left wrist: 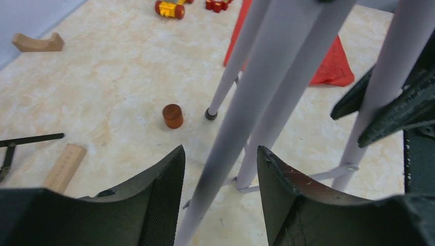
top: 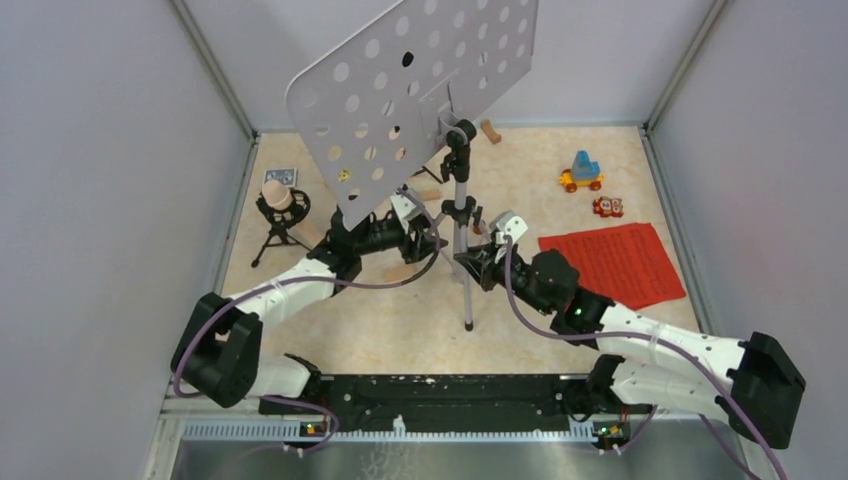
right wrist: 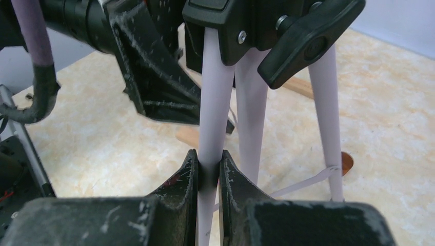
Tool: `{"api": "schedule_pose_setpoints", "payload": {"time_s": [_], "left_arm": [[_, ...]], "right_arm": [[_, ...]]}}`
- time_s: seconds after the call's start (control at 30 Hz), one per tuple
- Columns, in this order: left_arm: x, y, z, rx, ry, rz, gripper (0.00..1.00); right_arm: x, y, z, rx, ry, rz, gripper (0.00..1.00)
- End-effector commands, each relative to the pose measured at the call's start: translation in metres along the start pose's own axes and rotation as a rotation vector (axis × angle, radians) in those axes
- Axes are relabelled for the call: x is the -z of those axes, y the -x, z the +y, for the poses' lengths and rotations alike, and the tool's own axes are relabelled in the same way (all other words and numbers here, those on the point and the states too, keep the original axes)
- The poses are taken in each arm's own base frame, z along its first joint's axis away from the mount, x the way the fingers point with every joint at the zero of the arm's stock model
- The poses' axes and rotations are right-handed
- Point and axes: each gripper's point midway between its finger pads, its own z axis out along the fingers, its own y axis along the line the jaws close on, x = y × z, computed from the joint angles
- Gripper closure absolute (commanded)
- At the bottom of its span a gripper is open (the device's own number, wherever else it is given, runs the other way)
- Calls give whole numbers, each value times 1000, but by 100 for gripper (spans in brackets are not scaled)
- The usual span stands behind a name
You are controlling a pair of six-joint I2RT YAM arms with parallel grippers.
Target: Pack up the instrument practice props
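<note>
- the white perforated music desk (top: 410, 90) stands tilted on its silver tripod legs (top: 467, 300) near the middle of the table (top: 400, 320). its upper edge is cut off by the top view.
- the right end effector (right wrist: 208, 169) is clamped narrow on one of the silver tripod legs, below the black hub (right wrist: 225, 31).
- the left end effector (left wrist: 220, 164) straddles another leg with its fingers apart and a gap on each side. that leg is blurred close to the lens.
- the red cloth lies flat on the table right of the stand. in the left wrist view the legs partly hide it.
- the beige microphone (top: 280, 193) sits on a small black tripod (top: 275, 235) by the left wall.
- a toy car (top: 582, 172), a brown cylinder (left wrist: 173, 116) and an arched wooden block (left wrist: 38, 42) lie loose on the table.
</note>
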Motion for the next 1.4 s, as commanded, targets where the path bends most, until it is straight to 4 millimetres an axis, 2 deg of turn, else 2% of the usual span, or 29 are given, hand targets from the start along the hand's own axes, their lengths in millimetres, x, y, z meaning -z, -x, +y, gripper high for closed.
{"api": "schedule_pose_setpoints", "payload": {"time_s": [0.0, 0.13, 0.27, 0.37, 0.47, 0.57, 0.63, 0.73, 0.83, 0.9, 1.0, 1.23, 1.37], "left_arm": [[-6, -5, -21, 17, -55, -14, 43], [-2, -17, -36, 43, -59, -4, 42], [-1, -27, -51, 69, -71, 0, 37], [-5, -34, -56, 79, -80, 18, 39], [-6, -40, -59, 87, -86, 33, 49], [-5, -46, -63, 94, -92, 45, 68], [-3, -48, -65, 122, -91, 49, 75], [-3, -50, -66, 128, -88, 49, 80], [-4, -49, -67, 129, -98, 47, 87], [-5, -48, -69, 126, -109, 48, 92], [-5, -47, -71, 124, -123, 46, 96], [-8, -47, -80, 143, -155, 30, 95], [-9, -43, -84, 174, -162, 6, 88]], "right_arm": [[11, 77, -13, 95, -51, -288, 100], [14, 82, -20, 147, -88, -309, 100], [15, 83, -25, 158, -104, -320, 100], [15, 80, -25, 155, -103, -321, 100], [15, 77, -27, 162, -115, -309, 100], [15, 73, -31, 173, -132, -278, 100], [17, 73, -32, 176, -138, -269, 100], [19, 73, -31, 161, -135, -262, 86], [21, 77, -32, 130, -139, -271, 67], [22, 80, -34, 106, -154, -277, 43], [25, 90, -38, 66, -188, -299, 23], [15, 113, -27, 12, -143, -344, 17], [5, 119, -31, -1, -172, -368, 16]]}}
